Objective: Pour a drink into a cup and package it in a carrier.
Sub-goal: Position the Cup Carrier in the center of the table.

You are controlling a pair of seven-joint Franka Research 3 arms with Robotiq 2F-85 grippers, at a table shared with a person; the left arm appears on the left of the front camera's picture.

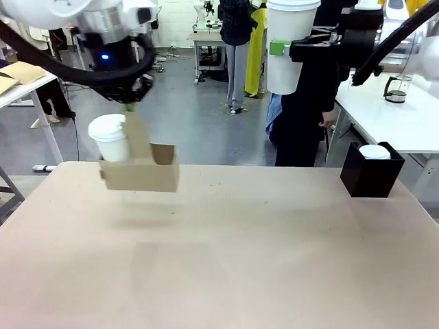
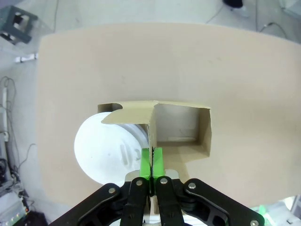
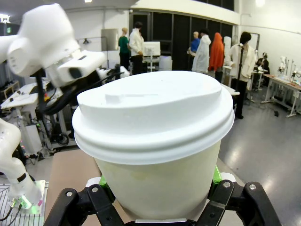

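Your left gripper [image 2: 151, 157] is pinched tight on the carrier's handle panel. The carrier [image 1: 140, 175] hangs clear of the table [image 1: 240, 260], with a lidded cup [image 1: 111, 137] in its left-hand slot. Your right gripper [image 1: 288, 48] is clamped round a second lidded cup [image 3: 155, 127], up high, right of centre.

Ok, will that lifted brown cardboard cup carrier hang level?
The brown cardboard carrier probably hangs lopsided: a white lidded paper cup fills one slot, the other is empty. Its thin handle panel, pinched by the left fingers, may flex.
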